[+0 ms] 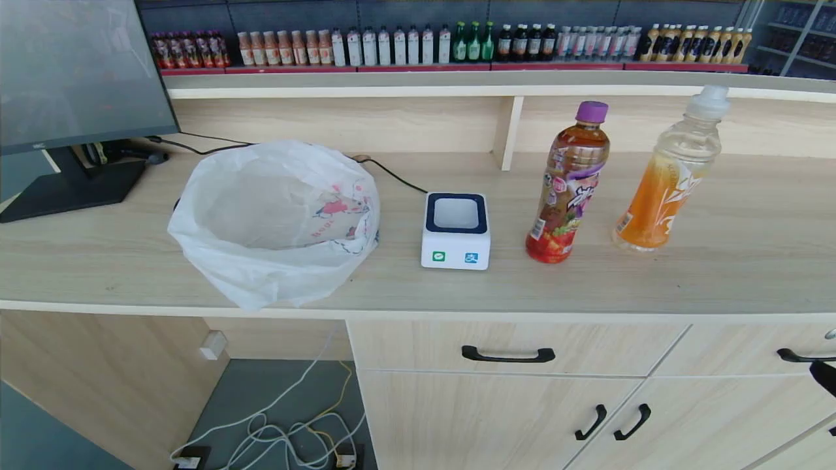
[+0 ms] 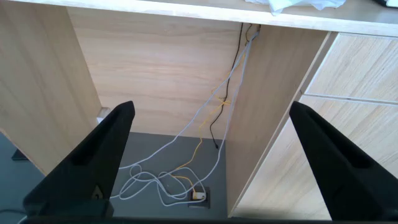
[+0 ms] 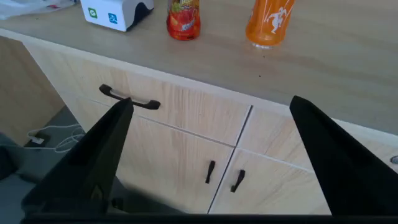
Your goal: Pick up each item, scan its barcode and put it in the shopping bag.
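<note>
On the wooden counter (image 1: 418,287) a tea bottle with a purple cap (image 1: 568,186) and an orange drink bottle with a white cap (image 1: 673,173) stand upright on the right. A white barcode scanner (image 1: 456,230) sits to their left. Left of it lies the open white shopping bag (image 1: 281,219). My left gripper (image 2: 211,168) is open and empty, held low in front of the counter's knee space. My right gripper (image 3: 208,168) is open and empty too, below the counter edge before the drawers, with the tea bottle (image 3: 184,17), orange bottle (image 3: 269,22) and scanner (image 3: 115,12) above it.
A monitor (image 1: 72,72) on a stand occupies the counter's far left. A raised shelf (image 1: 509,124) runs along the back. Drawers and doors with black handles (image 1: 508,354) sit under the counter; loose cables (image 2: 180,180) lie on the floor in the knee space.
</note>
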`<state>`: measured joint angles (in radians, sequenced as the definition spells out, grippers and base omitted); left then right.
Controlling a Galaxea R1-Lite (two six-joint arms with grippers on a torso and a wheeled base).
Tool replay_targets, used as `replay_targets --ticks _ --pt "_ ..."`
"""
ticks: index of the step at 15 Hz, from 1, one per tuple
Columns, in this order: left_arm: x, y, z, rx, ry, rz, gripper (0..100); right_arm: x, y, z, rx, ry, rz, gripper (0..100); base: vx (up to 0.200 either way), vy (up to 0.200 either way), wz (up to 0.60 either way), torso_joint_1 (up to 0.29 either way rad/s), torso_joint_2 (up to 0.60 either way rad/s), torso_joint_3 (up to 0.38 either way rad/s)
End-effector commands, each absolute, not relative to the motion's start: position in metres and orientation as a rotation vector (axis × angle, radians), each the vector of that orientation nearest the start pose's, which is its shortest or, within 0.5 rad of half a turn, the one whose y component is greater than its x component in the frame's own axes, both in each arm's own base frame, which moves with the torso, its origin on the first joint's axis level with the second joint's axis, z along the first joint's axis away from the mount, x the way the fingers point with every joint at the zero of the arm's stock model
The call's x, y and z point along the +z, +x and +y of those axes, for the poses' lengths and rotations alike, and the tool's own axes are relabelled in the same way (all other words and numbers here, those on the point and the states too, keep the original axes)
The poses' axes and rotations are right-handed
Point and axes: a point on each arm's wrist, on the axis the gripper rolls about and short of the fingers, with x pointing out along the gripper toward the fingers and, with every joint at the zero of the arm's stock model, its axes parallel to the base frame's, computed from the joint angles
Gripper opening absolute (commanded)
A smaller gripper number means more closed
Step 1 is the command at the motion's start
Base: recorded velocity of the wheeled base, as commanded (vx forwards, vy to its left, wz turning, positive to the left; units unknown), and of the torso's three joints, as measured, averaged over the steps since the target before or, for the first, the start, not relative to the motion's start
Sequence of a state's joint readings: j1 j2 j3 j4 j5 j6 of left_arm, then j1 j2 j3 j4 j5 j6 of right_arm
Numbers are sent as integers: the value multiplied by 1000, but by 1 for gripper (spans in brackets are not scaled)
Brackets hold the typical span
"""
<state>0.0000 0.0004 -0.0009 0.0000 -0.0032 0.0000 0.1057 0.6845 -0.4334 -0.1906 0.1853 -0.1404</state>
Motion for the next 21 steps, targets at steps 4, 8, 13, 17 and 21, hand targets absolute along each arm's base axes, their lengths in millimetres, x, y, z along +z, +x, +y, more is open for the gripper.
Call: replay_targets --ticks 4,8,13,17,21 --pt "76 -23 0 -3 0 -2 100 256 137 38 436 -216 -54 100 0 0 0 0 0 0" --pt "76 -23 0 -3 0 -2 100 243 171 58 474 -183 -182 100 0 0 0 0 0 0" --pt "76 -23 0 -3 0 -2 100 216 214 101 327 -25 -328 100 0 0 0 0 0 0" --pt "75 -23 0 -3 0 0 100 198 219 128 325 19 -303 100 0 0 0 0 0 0" --pt "76 -23 0 -3 0 -2 100 188 217 126 326 8 -272 100 0 0 0 0 0 0"
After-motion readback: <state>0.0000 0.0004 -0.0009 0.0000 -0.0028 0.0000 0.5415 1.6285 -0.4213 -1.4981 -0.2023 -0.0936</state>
